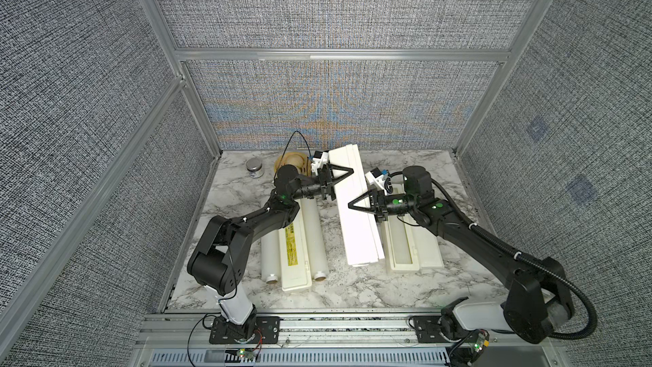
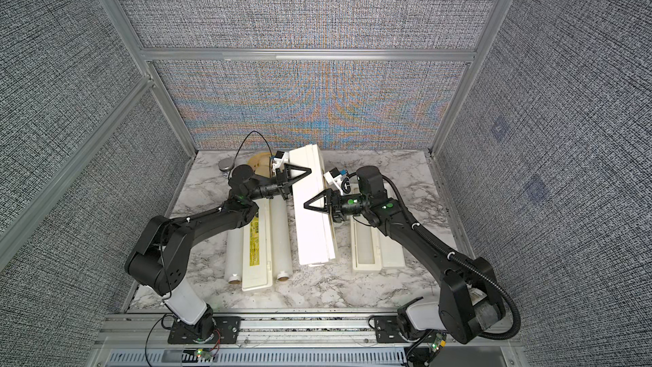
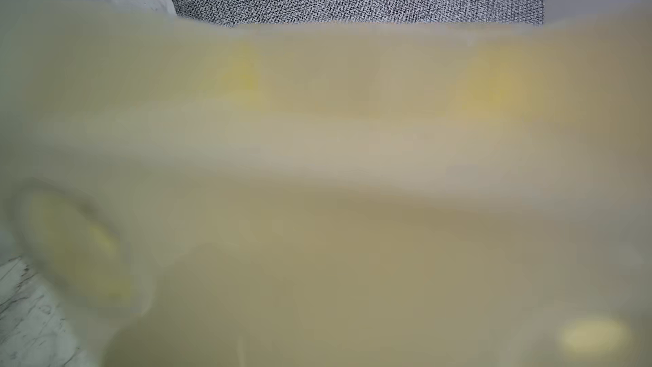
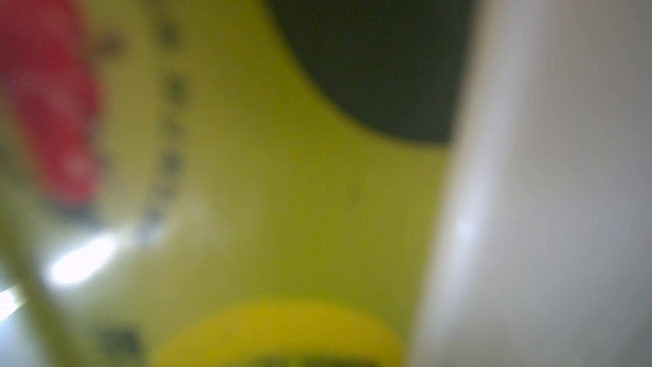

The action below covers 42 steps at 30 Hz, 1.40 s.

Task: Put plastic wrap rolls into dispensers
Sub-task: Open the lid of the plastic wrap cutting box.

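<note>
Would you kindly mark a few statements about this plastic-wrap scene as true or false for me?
1. The closed cream-white dispenser with the yellow-green label lies between two translucent-white plastic wrap rolls. True.
2. The small metal-lidded jar stands at the near edge of the marble-patterned table. False: it stands far back, left of the tan round basket.
3. The left gripper and right gripper reach the bright white middle dispenser from opposite sides. True.
4. The cream-white dispenser beneath the right arm is closed. False: its lid lies open, trough exposed.
</note>
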Each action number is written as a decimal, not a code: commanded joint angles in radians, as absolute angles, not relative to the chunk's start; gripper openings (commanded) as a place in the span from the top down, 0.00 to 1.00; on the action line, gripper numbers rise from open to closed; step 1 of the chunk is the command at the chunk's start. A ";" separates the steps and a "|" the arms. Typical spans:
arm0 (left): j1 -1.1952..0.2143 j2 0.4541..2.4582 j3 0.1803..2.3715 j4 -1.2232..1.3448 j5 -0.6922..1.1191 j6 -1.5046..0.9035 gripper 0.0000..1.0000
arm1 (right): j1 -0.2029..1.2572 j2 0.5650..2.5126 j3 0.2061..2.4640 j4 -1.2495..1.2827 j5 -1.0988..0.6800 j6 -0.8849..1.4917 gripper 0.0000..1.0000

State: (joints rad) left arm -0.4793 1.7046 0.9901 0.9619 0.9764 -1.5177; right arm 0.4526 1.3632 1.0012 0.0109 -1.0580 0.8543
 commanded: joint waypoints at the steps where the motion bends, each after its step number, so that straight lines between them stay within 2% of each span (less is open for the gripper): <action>1: -0.474 1.686 0.994 0.918 1.011 -1.477 0.09 | 0.454 1.361 1.011 0.049 -1.092 0.837 0.13; 4: -0.458 1.683 0.992 0.911 1.007 -1.484 0.10 | 0.441 1.349 1.001 0.035 -1.077 0.833 0.13; 8: -0.439 1.667 0.989 0.907 0.997 -1.484 0.03 | 0.425 1.335 1.001 0.035 -1.070 0.835 0.14; 23: -0.440 1.673 1.026 0.828 0.980 -1.439 0.03 | 0.453 1.358 0.986 0.019 -1.080 0.811 0.14; 30: -0.440 1.677 1.030 0.786 0.980 -1.423 0.18 | 0.453 1.354 0.986 -0.012 -1.071 0.792 0.14; 33: -0.439 1.678 1.028 0.788 0.981 -1.426 0.20 | 0.453 1.357 1.020 -0.040 -1.065 0.773 0.11; 37: -0.442 1.676 1.026 0.790 0.986 -1.428 0.23 | 0.448 1.364 1.044 -0.065 -1.061 0.746 0.01; 42: -0.456 1.671 1.017 0.791 1.012 -1.418 0.25 | 0.430 1.415 1.129 -0.127 -1.070 0.686 0.01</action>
State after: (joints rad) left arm -0.4454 1.6756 1.0245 0.7879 0.9710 -1.4330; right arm 0.4374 1.3991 1.0916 -0.1310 -1.0454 0.7494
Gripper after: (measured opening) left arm 0.852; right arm 0.989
